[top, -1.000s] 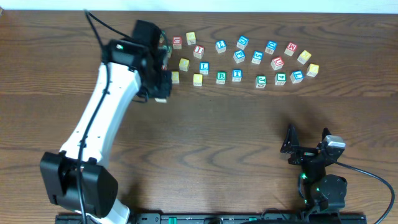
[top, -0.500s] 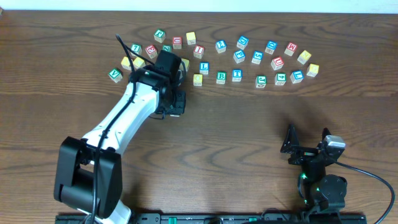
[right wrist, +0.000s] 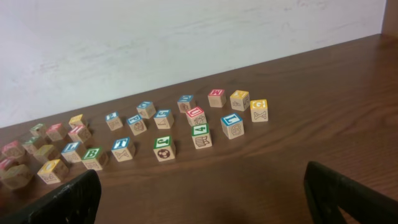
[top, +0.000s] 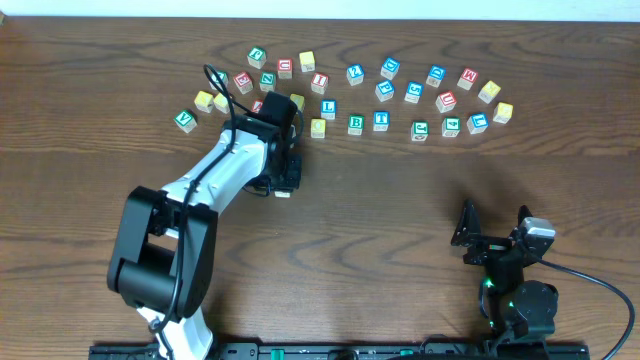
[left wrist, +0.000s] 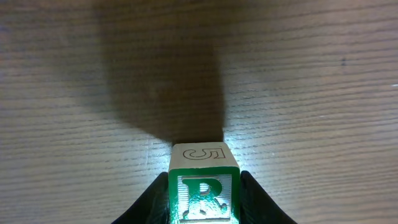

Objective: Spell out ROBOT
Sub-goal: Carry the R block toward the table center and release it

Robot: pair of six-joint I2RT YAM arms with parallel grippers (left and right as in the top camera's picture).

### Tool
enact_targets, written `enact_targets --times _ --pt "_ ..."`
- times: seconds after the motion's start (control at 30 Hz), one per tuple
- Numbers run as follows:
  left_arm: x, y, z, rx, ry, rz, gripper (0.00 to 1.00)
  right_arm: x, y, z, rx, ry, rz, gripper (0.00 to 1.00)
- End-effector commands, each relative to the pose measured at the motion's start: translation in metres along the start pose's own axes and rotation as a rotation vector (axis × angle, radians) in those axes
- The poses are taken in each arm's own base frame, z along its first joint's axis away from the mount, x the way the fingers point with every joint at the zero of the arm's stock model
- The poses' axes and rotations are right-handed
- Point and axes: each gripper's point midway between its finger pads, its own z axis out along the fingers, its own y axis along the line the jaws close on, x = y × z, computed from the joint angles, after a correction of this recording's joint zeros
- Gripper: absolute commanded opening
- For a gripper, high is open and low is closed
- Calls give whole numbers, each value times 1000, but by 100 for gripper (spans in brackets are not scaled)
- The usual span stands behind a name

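Note:
My left gripper [top: 284,182] is shut on a wooden block with a green R [left wrist: 204,194], held just over bare table below the block rows; its side face shows a 5. Overhead, the block [top: 283,190] peeks out under the fingers. Several letter blocks lie in two loose rows at the back, among them a green B [top: 355,123], a blue T [top: 380,120] and a blue L [top: 328,109]. My right gripper [top: 497,232] is open and empty at the front right; its fingers frame the right wrist view [right wrist: 199,190].
More blocks sit at the back left, such as a green one [top: 184,120] and yellow ones [top: 204,100]. A black cable [top: 590,280] runs right from the right gripper.
The left arm has drawn back from the block rows toward the front and right, carrying the R block down to the table surface. The right arm has not moved.

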Motion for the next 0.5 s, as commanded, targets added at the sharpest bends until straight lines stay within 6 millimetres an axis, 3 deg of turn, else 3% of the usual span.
enact_targets --times 0.0,0.47 --pt "3 2 4 -9 13 10 28 0 -2 0 8 -3 -12 99" --pt "3 4 4 -19 10 19 29 0 -2 0 8 -3 -12 99"
